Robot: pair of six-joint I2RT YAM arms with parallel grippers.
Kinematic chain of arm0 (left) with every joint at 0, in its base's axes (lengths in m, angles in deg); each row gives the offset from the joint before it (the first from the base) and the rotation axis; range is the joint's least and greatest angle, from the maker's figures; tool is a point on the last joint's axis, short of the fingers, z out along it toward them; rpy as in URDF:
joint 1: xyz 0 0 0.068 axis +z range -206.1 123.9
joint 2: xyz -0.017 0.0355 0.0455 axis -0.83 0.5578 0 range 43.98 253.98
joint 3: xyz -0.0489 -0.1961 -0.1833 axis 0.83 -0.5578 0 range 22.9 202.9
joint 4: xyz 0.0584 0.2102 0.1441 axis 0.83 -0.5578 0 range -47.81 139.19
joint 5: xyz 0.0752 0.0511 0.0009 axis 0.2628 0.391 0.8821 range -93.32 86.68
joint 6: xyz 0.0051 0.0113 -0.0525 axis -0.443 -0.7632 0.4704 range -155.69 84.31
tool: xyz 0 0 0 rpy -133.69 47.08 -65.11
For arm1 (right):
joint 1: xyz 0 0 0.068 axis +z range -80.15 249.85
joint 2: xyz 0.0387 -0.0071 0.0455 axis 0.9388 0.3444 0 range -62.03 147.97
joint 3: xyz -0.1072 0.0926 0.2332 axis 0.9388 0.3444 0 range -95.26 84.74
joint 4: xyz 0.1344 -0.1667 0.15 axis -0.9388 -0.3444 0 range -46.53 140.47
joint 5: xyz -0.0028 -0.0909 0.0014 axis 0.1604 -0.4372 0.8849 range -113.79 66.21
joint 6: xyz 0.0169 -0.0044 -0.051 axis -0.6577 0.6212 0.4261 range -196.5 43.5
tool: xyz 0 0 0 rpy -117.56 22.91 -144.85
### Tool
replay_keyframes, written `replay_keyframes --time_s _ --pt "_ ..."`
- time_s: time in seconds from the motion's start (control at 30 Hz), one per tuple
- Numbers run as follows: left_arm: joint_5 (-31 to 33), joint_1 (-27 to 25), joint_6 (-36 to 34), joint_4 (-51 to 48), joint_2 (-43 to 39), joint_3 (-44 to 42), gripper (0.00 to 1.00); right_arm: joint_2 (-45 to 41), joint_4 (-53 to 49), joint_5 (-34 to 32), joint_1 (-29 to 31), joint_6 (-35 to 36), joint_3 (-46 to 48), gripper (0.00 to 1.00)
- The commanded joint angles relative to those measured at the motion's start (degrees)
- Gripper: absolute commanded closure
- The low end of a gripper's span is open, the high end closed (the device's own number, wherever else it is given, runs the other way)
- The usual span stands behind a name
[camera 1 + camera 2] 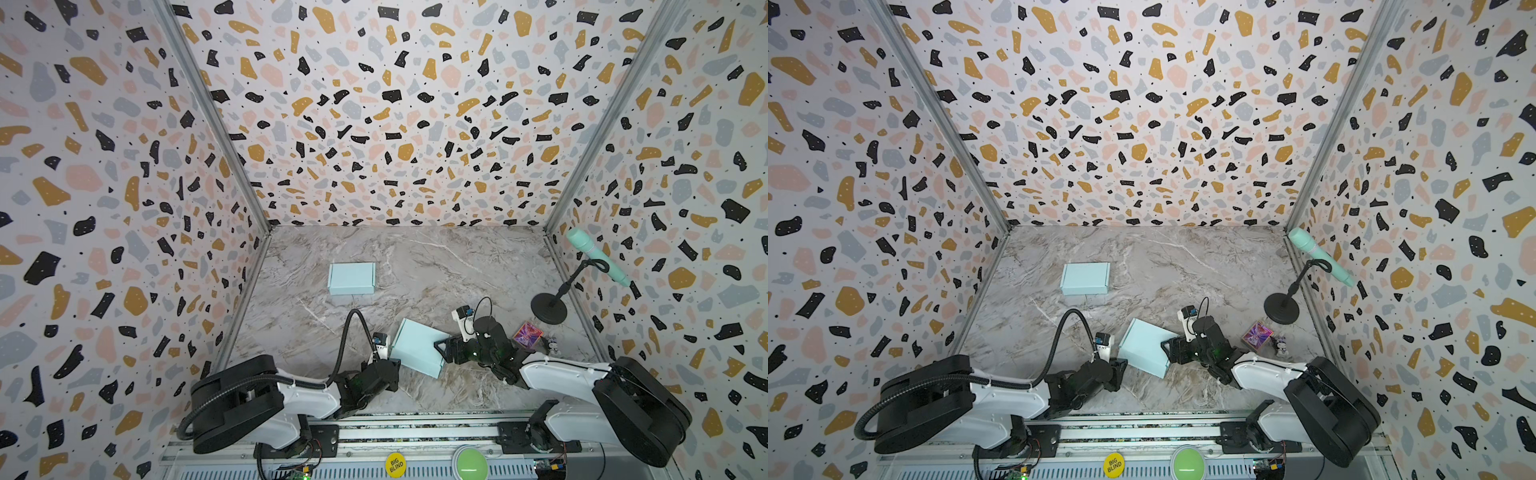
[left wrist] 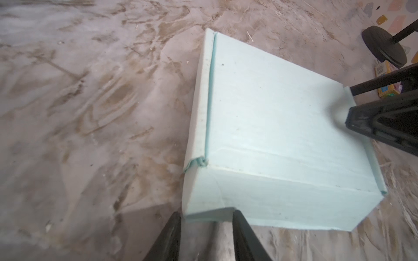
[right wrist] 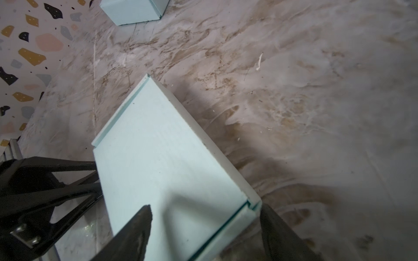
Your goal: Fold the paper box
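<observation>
The paper box (image 1: 417, 347) (image 1: 1142, 347) is pale blue and folded shut, and it lies skewed near the table's front between both arms. My left gripper (image 1: 397, 365) (image 1: 1121, 365) (image 2: 207, 213) is open, and the box's near lower corner (image 2: 203, 203) sits just at its fingertips. My right gripper (image 1: 441, 347) (image 1: 1168, 347) (image 3: 204, 208) is open wide astride the opposite corner. One of its fingers (image 3: 140, 223) hovers over the lid (image 3: 162, 158) and casts a shadow on it. The other stands beside the wall.
A second pale blue closed box (image 1: 352, 278) (image 1: 1085, 278) sits farther back on the marble table (image 1: 436, 266). At the right are a microphone stand (image 1: 548, 307), a small colourful carton (image 1: 528, 334) and a tiny figure (image 1: 552, 345). Patterned walls enclose three sides.
</observation>
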Motion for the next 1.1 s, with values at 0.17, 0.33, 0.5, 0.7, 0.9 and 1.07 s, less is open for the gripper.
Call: replay_keyframes --time_s 0.17,0.33,0.5,0.7,0.9,1.07 --pt "-2.41 -0.36 0.76 -7.15 -11.42 -3.24 0.59 -6.00 -7.24 -1.64 -0.07 1.68 -2.70 0.15" --pt "-4.66 -3.76 -2.97 -8.96 -13.10 0.84 0.69 -5.17 -9.09 -1.62 -1.83 4.05 -6.05 0.15" --pt "-5.08 -8.33 -5.24 -4.71 -6.57 6.52 0.74 -1.77 -8.16 0.47 -3.96 6.12 -8.81 0.15" --pt "-4.78 -10.06 -4.87 1.01 3.99 11.22 0.85 2.09 -5.06 5.27 -6.39 6.22 -10.06 0.16" --pt "-5.07 -10.12 -3.48 4.30 9.05 12.31 0.94 6.70 -3.26 10.55 -7.14 7.25 -10.61 0.17" --pt "-5.91 -10.12 -2.89 6.57 12.75 12.69 0.96 8.42 -0.95 13.54 -7.17 7.06 -9.67 0.20"
